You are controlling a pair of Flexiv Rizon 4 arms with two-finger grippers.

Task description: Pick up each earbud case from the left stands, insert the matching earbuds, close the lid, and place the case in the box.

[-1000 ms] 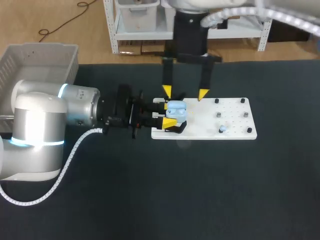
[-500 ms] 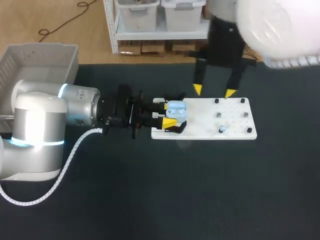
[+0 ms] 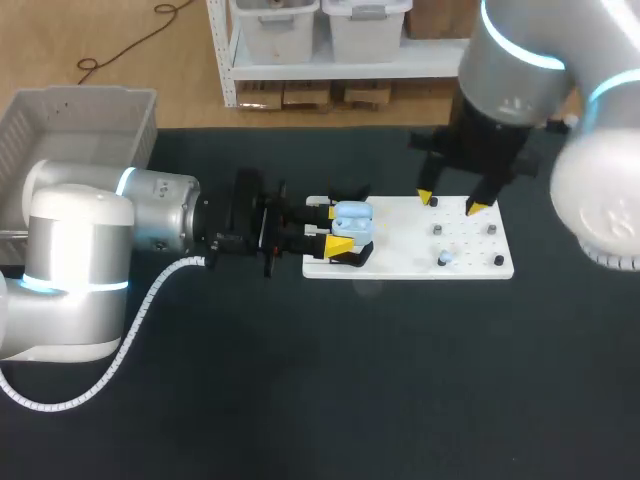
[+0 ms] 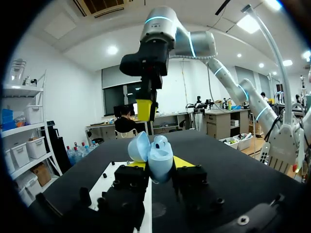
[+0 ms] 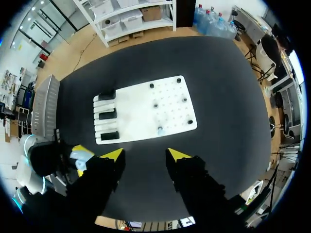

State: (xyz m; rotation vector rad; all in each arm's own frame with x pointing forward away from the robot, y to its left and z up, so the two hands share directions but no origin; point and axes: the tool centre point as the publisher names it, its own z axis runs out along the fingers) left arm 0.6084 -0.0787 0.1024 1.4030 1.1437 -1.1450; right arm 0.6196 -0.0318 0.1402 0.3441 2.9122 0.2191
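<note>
Swung rightward, right gripper [image 3: 448, 203] gapes; left gripper [image 3: 337, 228] clamps rounded glossy blue case [image 3: 352, 214].

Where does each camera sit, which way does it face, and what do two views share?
Head view: above and behind, facing down on the table; left gripper and right gripper show.
Left wrist view: on the left arm, facing along fingers shut on the earbud case.
Right wrist view: on the right arm, facing down on the white board; open fingers show.
Shared: all three show the earbud case.
</note>
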